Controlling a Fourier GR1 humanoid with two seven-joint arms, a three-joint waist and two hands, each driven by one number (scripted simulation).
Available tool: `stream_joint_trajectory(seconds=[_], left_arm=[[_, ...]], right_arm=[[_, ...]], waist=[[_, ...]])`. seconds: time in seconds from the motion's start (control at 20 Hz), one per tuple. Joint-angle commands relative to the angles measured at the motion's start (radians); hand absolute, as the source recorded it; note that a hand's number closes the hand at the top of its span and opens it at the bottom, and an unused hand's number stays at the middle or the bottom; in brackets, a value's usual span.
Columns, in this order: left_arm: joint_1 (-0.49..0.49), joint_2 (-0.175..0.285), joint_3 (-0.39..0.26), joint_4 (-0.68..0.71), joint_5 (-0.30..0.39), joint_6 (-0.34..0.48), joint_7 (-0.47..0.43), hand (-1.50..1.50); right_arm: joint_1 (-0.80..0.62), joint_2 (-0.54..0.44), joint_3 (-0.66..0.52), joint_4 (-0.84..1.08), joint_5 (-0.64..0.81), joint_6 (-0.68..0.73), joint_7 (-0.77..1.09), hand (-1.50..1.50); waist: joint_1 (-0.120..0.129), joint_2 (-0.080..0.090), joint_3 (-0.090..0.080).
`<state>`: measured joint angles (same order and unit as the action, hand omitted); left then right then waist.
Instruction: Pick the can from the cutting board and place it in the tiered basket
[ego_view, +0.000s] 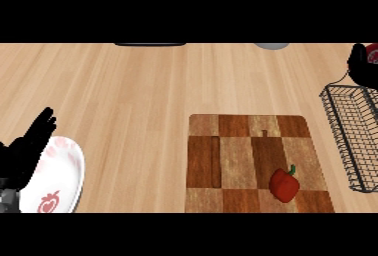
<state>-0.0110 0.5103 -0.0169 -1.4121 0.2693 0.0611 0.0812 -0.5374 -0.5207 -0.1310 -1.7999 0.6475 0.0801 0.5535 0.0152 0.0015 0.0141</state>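
1. Counter (133, 90): pale wood, fills the view. A dark item and a grey item are cut off at its far edge and cannot be identified.
2. Cutting board (236, 150): chequered brown, right of centre. There is no can on it.
3. Tiered basket (341, 130): black wire, at the right edge, just beside the board.
4. Plate (63, 165): white with red motif, lower left.
5. Left hand (29, 145): at the left edge over the plate, fingers straight and released, resting. It is well apart from the basket.
6. Right hand (360, 70): top right, over the basket's far end, fingers apparently curled round the can.
7. Pepper (284, 185): red, on the board's near right part.
8. Can (373, 52): red and grey, mostly hidden inside the right hand, so its long axis cannot be told. The basket lies directly beneath and nearward, so lowering looks like the remaining step.
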Motion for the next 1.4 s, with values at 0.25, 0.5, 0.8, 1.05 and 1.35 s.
stream_joint_trajectory(seconds=[0.25,0.5,0.8,1.05,1.35], left_arm=[[0.073,-0.024,-0.037,0.021,-0.023,0.011,0.043,0.00],[0.051,-0.063,-0.052,0.015,-0.040,0.035,0.054,0.00],[0.033,-0.022,-0.010,0.019,-0.011,-0.007,0.087,0.00],[0.023,-0.026,0.010,0.091,-0.011,-0.035,0.028,0.00],[0.046,-0.042,0.000,0.024,-0.018,-0.003,0.056,0.00]], right_arm=[[-0.022,-0.316,0.063,0.185,0.200,0.087,-0.273,1.50],[-0.130,-0.351,0.048,0.378,0.214,0.049,-0.406,1.50],[-0.153,-0.371,0.105,0.461,0.266,0.073,-0.497,1.50],[-0.213,-0.346,0.110,0.551,0.249,0.198,-0.443,1.50],[-0.173,-0.332,0.104,0.699,0.260,0.320,-0.340,-1.50]], waist=[[0.011,0.005,-0.014],[0.016,0.006,-0.014],[0.006,0.003,-0.014],[0.000,0.004,-0.016],[0.002,0.003,-0.015]])
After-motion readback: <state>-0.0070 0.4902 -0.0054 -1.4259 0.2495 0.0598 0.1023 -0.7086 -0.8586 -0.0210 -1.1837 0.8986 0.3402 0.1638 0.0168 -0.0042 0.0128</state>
